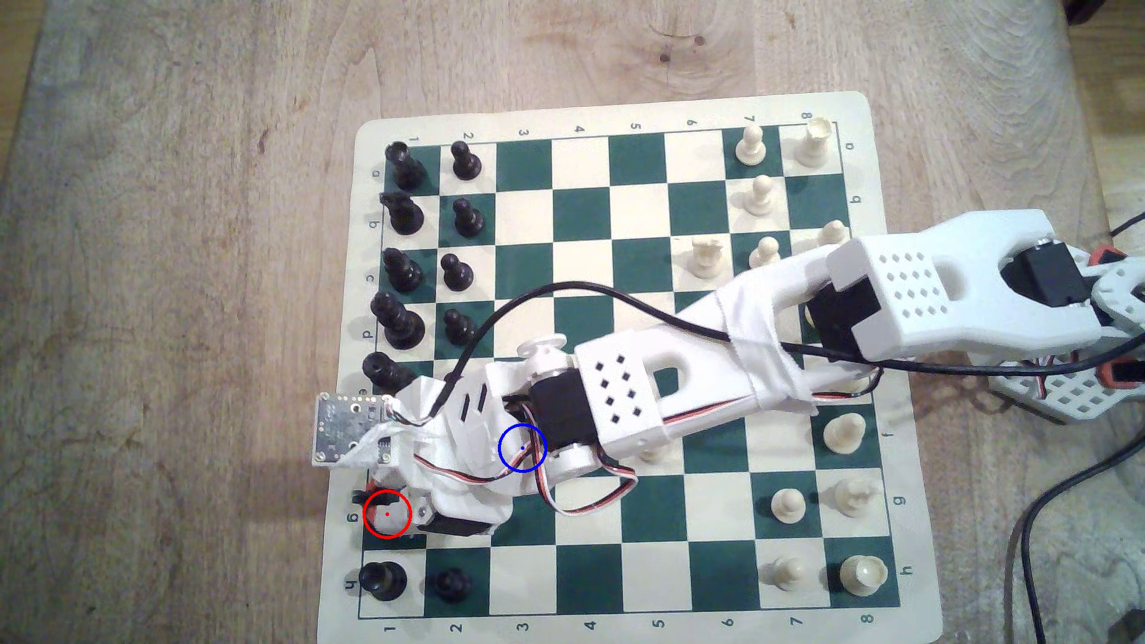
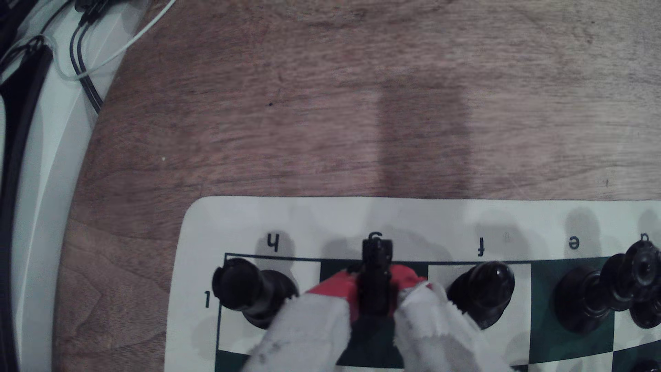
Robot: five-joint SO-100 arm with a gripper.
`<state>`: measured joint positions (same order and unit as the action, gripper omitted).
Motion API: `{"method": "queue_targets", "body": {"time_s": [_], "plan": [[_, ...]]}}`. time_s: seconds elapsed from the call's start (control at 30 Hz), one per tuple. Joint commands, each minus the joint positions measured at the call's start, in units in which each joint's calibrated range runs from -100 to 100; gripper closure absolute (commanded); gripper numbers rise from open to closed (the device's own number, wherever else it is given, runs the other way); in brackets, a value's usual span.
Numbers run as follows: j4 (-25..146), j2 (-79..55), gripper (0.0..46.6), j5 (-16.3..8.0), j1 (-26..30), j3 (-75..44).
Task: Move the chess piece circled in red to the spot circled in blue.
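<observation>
At board's g1 green square, near board's left edge in exterior view: knight (image 2: 375, 282) upright, red ring around it. Pincer (image 2: 373, 307) straddles it, cloth-wrapped fingers (image 2: 314, 322) close on both sides; contact looks likely, grip unconfirmed. Rook (image 2: 246, 289) on h1, bishop (image 2: 483, 286) on f1 flank it. Blue-ringed square (image 1: 522, 448) further right, hidden under arm.

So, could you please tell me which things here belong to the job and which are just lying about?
Belongs to the job:
- black knight, between the end effector fingers
- blue-circled square

Just lying about:
- black rook
- black bishop
- black pawns
- white pieces
</observation>
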<state>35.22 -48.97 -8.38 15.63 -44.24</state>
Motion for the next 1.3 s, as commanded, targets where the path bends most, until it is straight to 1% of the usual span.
{"method": "queue_targets", "body": {"time_s": [0.0,0.13,0.23,0.27,0.3,0.43,0.47,0.73,0.77,0.93,1.03,1.27], "plan": [[0.57,13.49,46.4,0.24,0.75,-2.54],[2.29,17.48,46.4,0.44,0.75,-0.82],[2.29,23.00,46.4,0.49,0.91,6.70],[1.64,25.03,46.4,0.49,1.14,9.88],[-0.33,28.85,46.4,0.54,1.53,16.50],[-3.44,35.22,46.4,0.54,1.69,27.47],[-5.24,38.79,46.4,0.54,1.69,33.54],[-10.24,50.93,46.4,0.78,0.83,54.57],[-11.71,52.62,46.4,0.98,0.44,58.65],[-16.14,54.15,46.4,1.32,-0.42,66.36],[-19.66,52.79,46.4,1.61,-0.50,70.53],[-21.71,49.57,46.4,2.00,-1.59,71.80]]}}
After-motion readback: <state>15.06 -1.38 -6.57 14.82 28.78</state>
